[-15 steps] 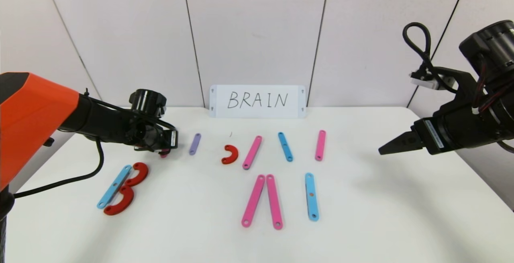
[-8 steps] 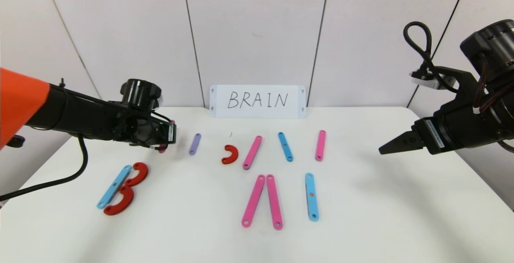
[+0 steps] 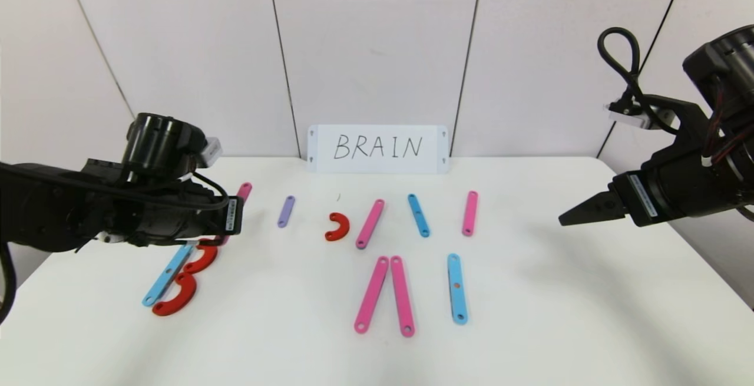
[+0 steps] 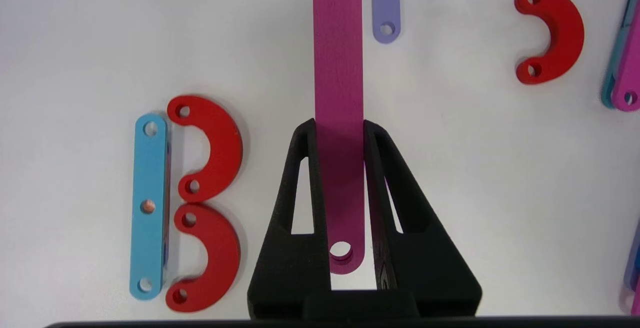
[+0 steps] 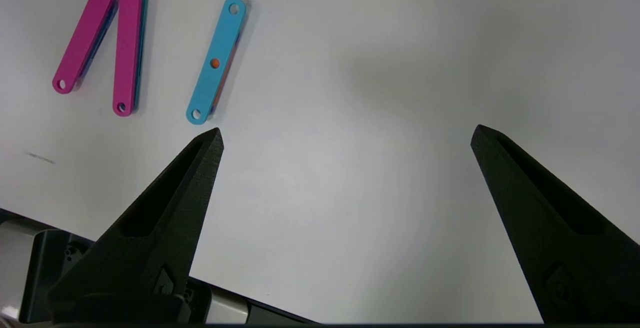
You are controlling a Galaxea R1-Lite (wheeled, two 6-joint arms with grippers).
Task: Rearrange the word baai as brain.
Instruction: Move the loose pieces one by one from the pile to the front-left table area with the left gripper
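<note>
Right now the left pincer is clamping a flat pink holed bar above the worktop, beside the blue-and-red B; right pincer gaping idle. Advise lowering it flat, parallel to the B's spine, before releasing.

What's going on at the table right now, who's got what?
The left gripper is shut on a pink bar, holding it by one end just beside the finished B, a blue bar with two red C-pieces. The right gripper hangs open and empty over the table's right side. A purple bar, a loose red C-piece and more pink and blue bars lie before the BRAIN card.
</note>
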